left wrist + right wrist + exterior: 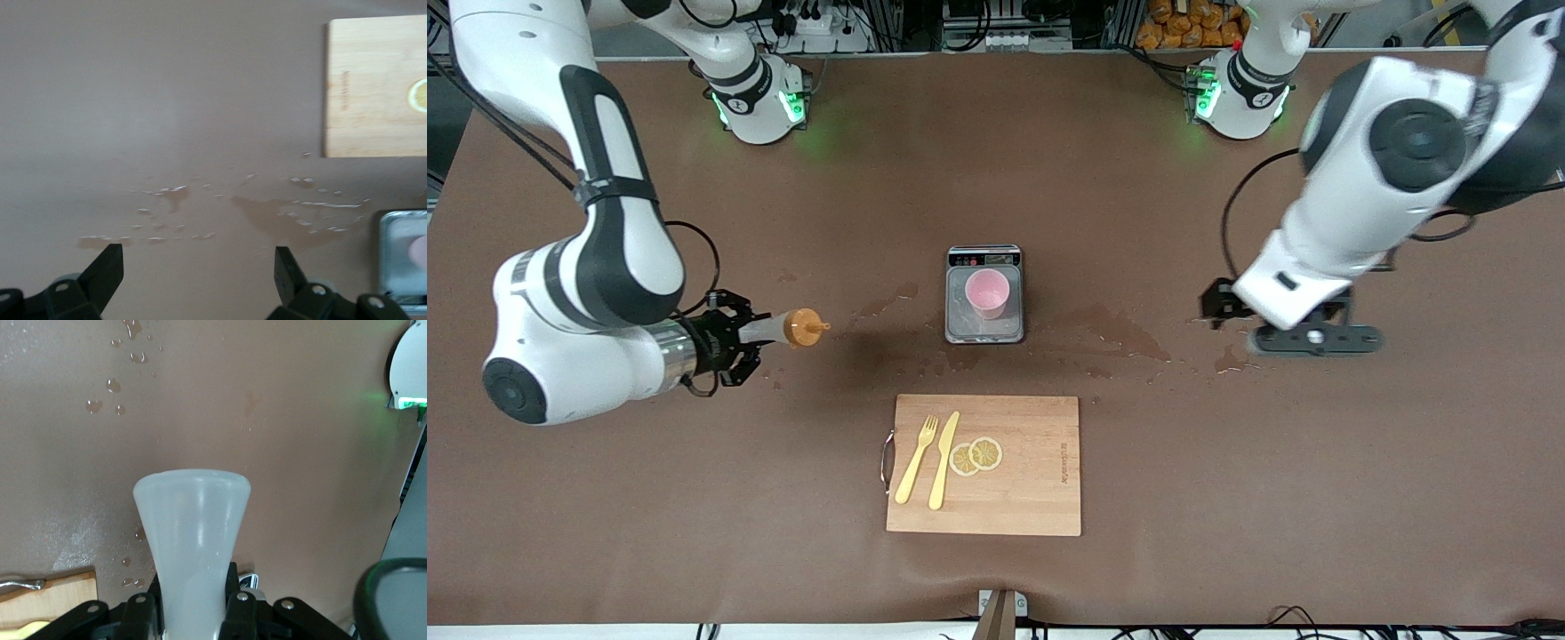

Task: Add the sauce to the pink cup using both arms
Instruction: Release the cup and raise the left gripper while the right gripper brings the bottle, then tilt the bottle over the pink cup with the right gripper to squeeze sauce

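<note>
A brown mat (1049, 178) covers the table, blotched with damp stains (1129, 342) and small droplets around its middle. Taking the front view as a clock face centred on the grey scale (984, 295), the right gripper (758, 335) hangs at about nine o'clock over bare mat toward the right arm's end of the table, its fingers (237, 610) pinched tight on the sauce bottle (783, 329). The bottle lies sideways in the air with its orange nozzle cap (807, 327) pointing at the scale, well apart from it. The pink cup (988, 292) stands upright on the scale's steel platform at the clock's centre. At six o'clock, nearer the front camera, a wooden cutting board (1032, 498) carries a yellow fork (917, 459) and a yellow knife (943, 460) side by side, with two lemon slices (976, 456) just beside the knife. At three o'clock the left gripper (1312, 333) hovers over the wet mat, its fingers (107, 270) spread wide apart with nothing between them.
</note>
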